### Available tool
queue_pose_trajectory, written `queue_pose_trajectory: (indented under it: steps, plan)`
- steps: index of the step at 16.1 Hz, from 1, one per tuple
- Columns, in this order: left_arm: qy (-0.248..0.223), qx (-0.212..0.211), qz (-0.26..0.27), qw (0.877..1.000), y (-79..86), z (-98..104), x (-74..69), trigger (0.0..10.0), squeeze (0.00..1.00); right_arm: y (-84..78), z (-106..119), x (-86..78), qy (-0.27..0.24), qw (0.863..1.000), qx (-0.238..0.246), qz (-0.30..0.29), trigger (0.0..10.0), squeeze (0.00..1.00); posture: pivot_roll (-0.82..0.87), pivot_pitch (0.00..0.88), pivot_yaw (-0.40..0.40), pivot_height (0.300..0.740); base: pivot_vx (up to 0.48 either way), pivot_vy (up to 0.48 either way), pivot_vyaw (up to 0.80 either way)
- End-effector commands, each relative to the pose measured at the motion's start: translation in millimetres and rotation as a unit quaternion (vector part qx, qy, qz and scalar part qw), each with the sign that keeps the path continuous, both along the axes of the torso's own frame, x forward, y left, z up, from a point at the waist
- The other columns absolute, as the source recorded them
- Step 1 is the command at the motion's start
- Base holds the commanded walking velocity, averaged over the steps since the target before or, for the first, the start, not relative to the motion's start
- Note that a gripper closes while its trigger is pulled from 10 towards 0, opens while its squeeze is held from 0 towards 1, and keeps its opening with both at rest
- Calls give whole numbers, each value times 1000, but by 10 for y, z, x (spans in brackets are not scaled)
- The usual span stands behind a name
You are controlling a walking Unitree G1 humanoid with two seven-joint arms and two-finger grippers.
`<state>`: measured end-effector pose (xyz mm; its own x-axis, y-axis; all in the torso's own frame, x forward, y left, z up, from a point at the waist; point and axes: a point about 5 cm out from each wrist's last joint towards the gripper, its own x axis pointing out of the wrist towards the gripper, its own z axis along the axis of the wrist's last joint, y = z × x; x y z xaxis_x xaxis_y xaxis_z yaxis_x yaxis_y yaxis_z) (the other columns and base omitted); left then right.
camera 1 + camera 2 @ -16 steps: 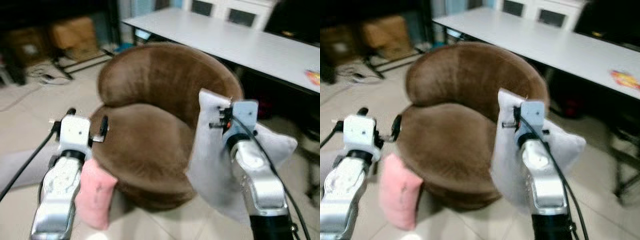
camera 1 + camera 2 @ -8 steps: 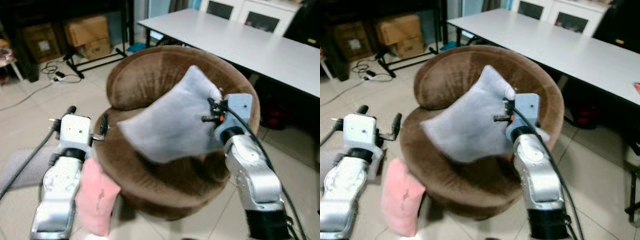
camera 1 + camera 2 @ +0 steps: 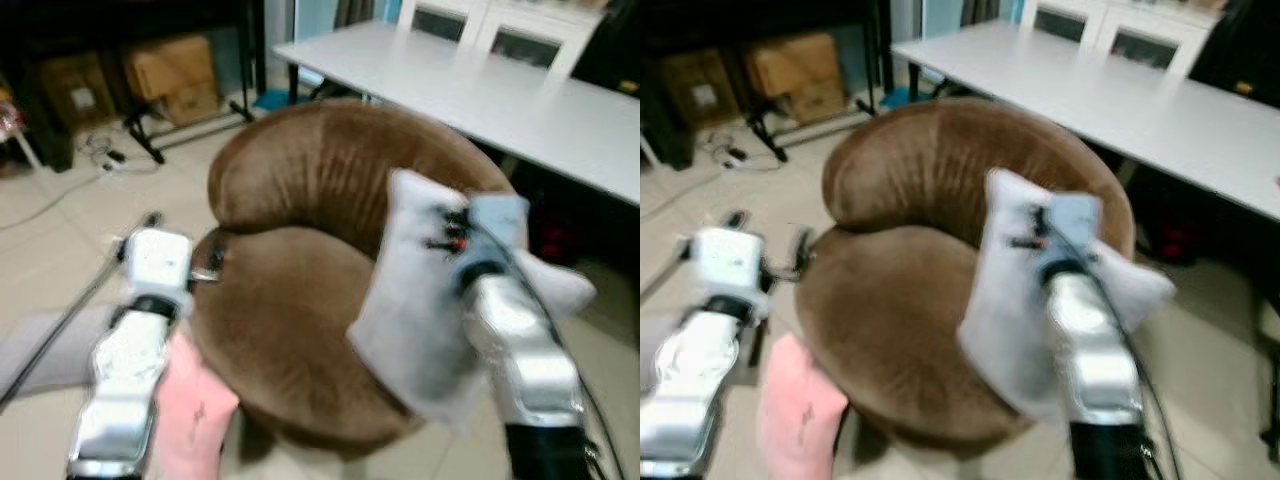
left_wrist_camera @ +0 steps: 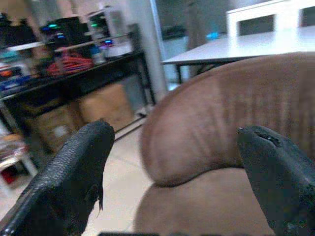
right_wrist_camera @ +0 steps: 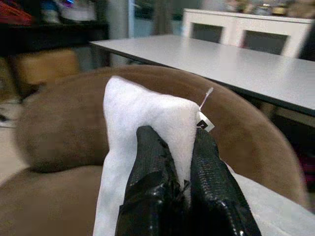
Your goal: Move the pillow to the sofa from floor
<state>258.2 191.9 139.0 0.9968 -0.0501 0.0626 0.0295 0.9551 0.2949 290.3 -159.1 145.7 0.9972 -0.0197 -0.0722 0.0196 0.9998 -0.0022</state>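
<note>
Jaws of the right gripper (image 5: 184, 162) are clamping an edge of the white pillow (image 3: 420, 300), one of three pillows in sight, and are holding it upright in the air over the right side of the brown sofa (image 3: 300, 250). One small tag (image 5: 204, 124) is sticking out of the pillow beside the fingers; its writing is too small to read. Jaws of the left gripper (image 4: 172, 162) are standing wide apart, holding nothing, just beside the sofa's left edge. One pink pillow (image 3: 190, 420) is lying on the floor (image 3: 60, 230) under the left arm, against the sofa's base. Farther off, one long white desk (image 3: 500, 90) is standing behind the sofa, and three cardboard boxes (image 3: 175, 75) are sitting in the dark at the back left.
</note>
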Motion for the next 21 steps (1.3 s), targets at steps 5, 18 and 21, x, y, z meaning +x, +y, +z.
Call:
queue_pose_trajectory:
  steps: [5, 18, 21]
  plan:
    - [-3, 8, -1, 1000, 37, 15, 10, 10000, 0, 92, 173, 16, -40, 999, 5, 14, 10000, 0, -47, 0, -55, 740, 316, 0, 0]
    - [53, 58, -85, 993, -63, -150, -43, 10000, 0, 219, 176, 170, 27, 998, 34, 36, 10000, 0, -53, 0, -60, 740, 196, 0, 0]
    - [79, 84, -148, 982, -102, -181, -94, 10000, 0, 341, 186, 298, 63, 995, 67, 49, 10000, 0, -54, 0, -57, 740, 0, 0, 0]
